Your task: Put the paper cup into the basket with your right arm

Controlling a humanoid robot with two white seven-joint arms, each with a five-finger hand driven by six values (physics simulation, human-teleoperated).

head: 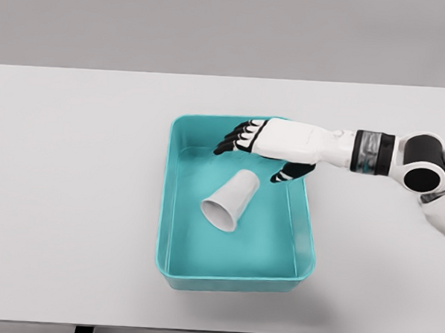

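Observation:
A white paper cup [231,200] lies on its side inside the teal basket [233,277], its open mouth facing the lower left. My right hand [257,147] hovers over the far part of the basket, just above and behind the cup. Its fingers are spread and hold nothing; the thumb points down toward the cup's base without clearly touching it. The right arm reaches in from the right edge. The left arm is out of view.
The basket stands near the middle of a white table [71,203]. The table's front edge runs along the bottom of the view.

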